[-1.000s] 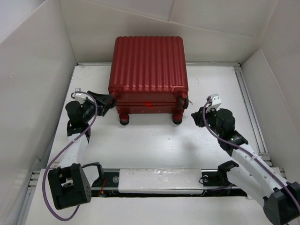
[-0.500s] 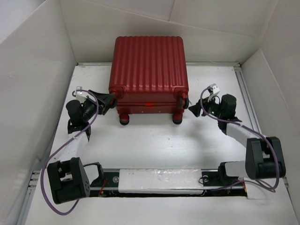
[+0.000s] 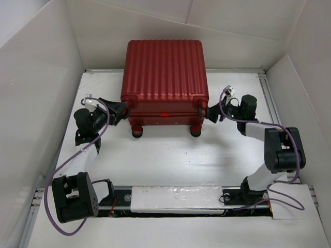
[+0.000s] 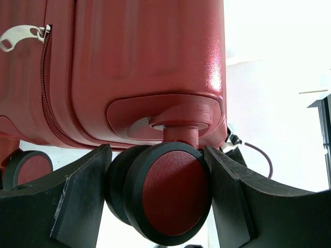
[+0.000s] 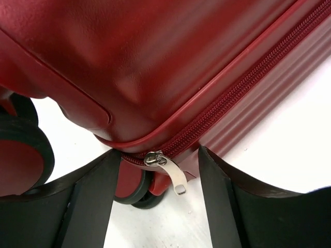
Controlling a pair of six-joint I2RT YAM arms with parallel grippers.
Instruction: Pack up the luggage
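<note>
The dark-red ribbed luggage (image 3: 164, 72) lies shut at the back middle of the table, its wheels toward me. My left gripper (image 3: 124, 109) is at its front left corner. In the left wrist view both fingers (image 4: 83, 196) press the sides of a black-rimmed red wheel (image 4: 173, 194), so that gripper (image 4: 158, 155) is shut on the wheel. My right gripper (image 3: 209, 112) is at the front right corner. In the right wrist view it (image 5: 159, 155) stands open, and the silver zipper pull (image 5: 168, 168) hangs between its fingers, touching neither.
White walls (image 3: 41, 77) box in the table on three sides. A metal rail (image 3: 176, 199) runs along the near edge between the arm bases. Purple cables (image 3: 62, 170) loop off both arms. Two more wheels (image 3: 136, 132) show under the luggage's front edge.
The right arm has swung in from the right to the luggage's front right corner, and its gripper has opened. The left gripper has stayed on the wheel.
</note>
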